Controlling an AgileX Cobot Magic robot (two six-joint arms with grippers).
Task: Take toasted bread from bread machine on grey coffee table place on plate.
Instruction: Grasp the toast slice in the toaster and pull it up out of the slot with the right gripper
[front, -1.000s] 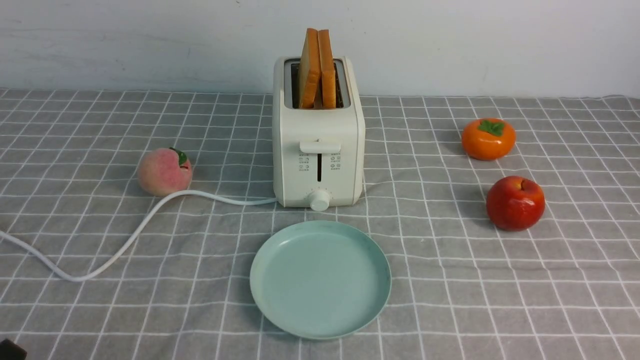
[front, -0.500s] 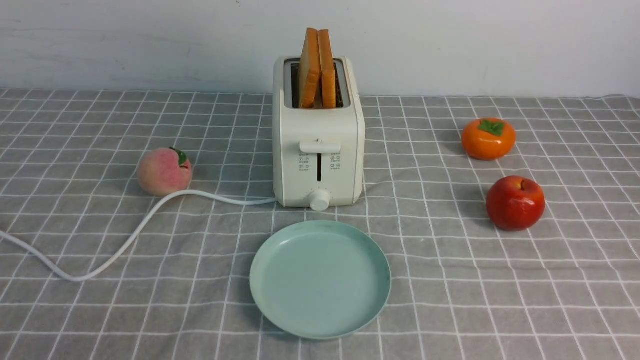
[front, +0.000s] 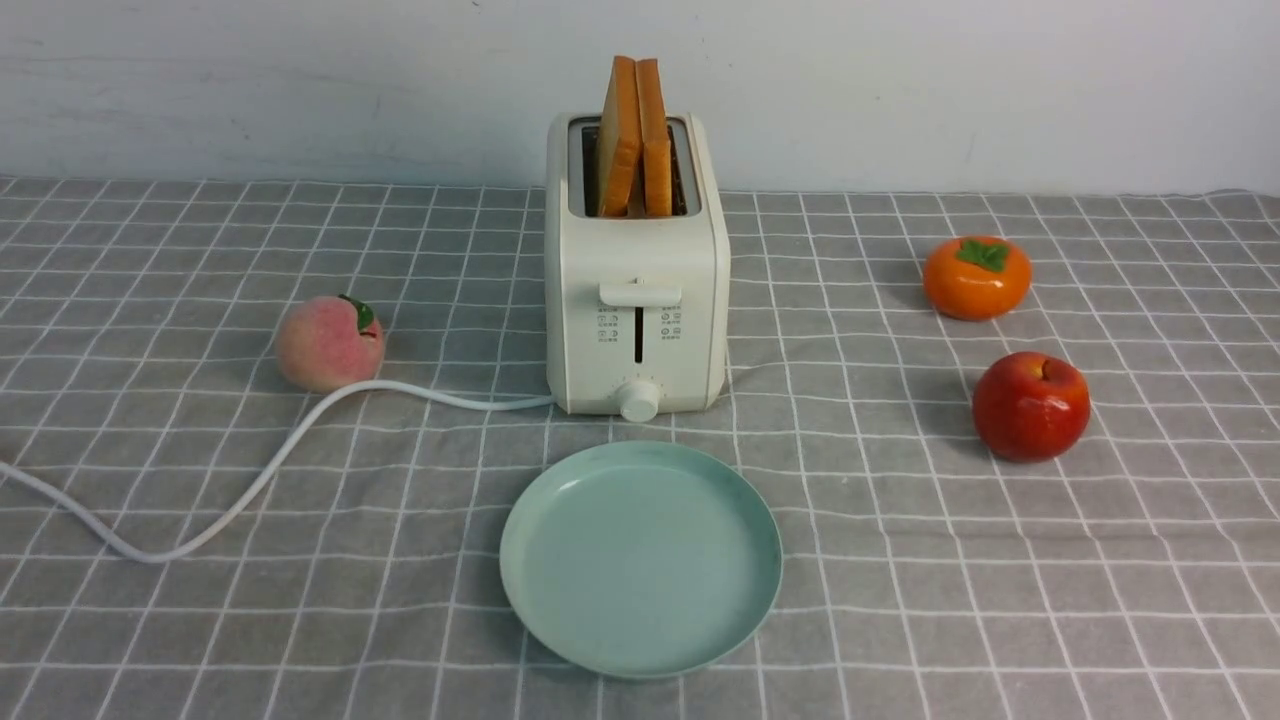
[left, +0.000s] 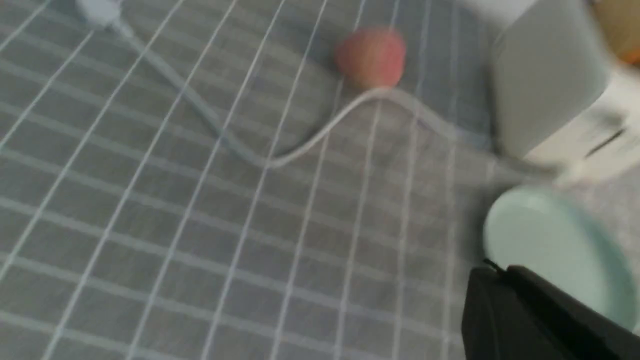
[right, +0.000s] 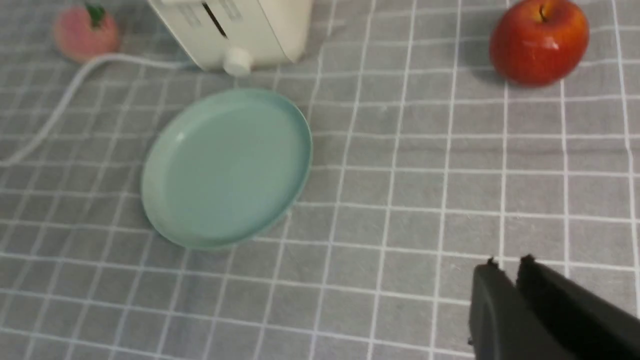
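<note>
Two slices of toasted bread (front: 634, 130) stand upright in the slots of the cream-white bread machine (front: 637, 300) at the middle back of the grey coffee table (front: 900, 560). The mint-green plate (front: 640, 557) lies empty just in front of it. No gripper shows in the front view. In the blurred left wrist view my left gripper (left: 500, 270) is shut and empty, above the cloth beside the plate (left: 550, 245), with the bread machine (left: 545, 75) beyond. In the right wrist view my right gripper (right: 506, 264) is shut and empty over bare cloth, apart from the plate (right: 227, 167).
A peach (front: 328, 343) sits left of the bread machine, with the white cord (front: 250, 480) curving past it to the table's left edge. A persimmon (front: 976, 277) and a red apple (front: 1031, 405) sit at the right. A white wall stands behind.
A dark corner at the bottom left of the front view one second ago has gone out of frame. Toast, bread machine, plate and fruit have not moved.
</note>
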